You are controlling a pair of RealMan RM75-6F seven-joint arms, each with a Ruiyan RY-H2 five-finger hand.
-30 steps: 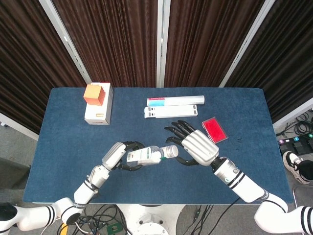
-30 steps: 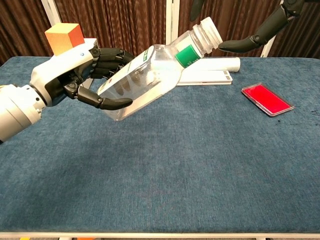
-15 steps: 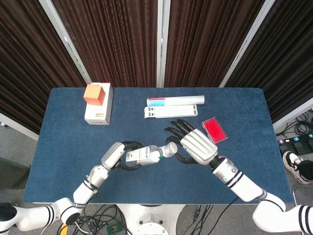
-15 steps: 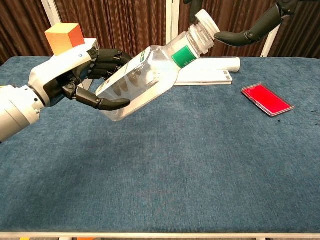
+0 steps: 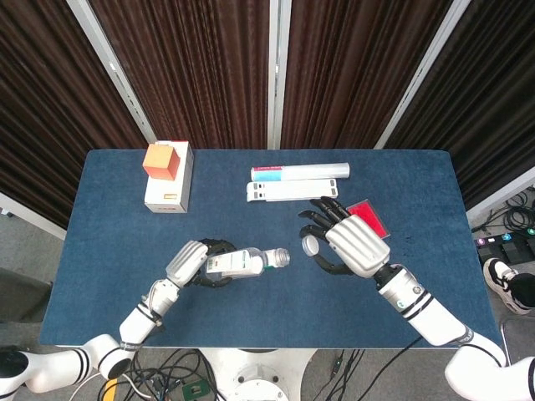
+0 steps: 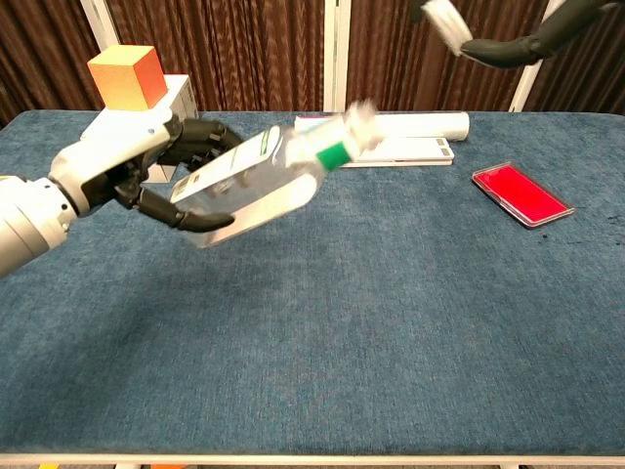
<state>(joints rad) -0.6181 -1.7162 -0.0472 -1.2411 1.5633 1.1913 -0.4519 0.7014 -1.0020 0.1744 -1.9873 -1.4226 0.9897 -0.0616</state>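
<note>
My left hand (image 5: 185,263) grips a clear plastic bottle (image 5: 242,262) with a green band, held tilted above the blue table (image 5: 100,251), its uncapped neck pointing right. In the chest view the left hand (image 6: 127,161) and the bottle (image 6: 259,181) are motion-blurred. My right hand (image 5: 355,246) is a short way right of the bottle's mouth and pinches the white cap (image 5: 310,245). The chest view shows only that right hand's fingers (image 6: 518,44) at the top edge, with the cap (image 6: 444,18).
An orange cube (image 5: 161,160) sits on a white box (image 5: 170,192) at the back left. A white tube (image 5: 301,172) and a flat white box (image 5: 292,191) lie at the back middle. A red card (image 5: 372,215) lies beside the right hand.
The cap has come off the bottle: my right hand drew away to the right with it. My left hand moved the bottle left and lowered its neck.
</note>
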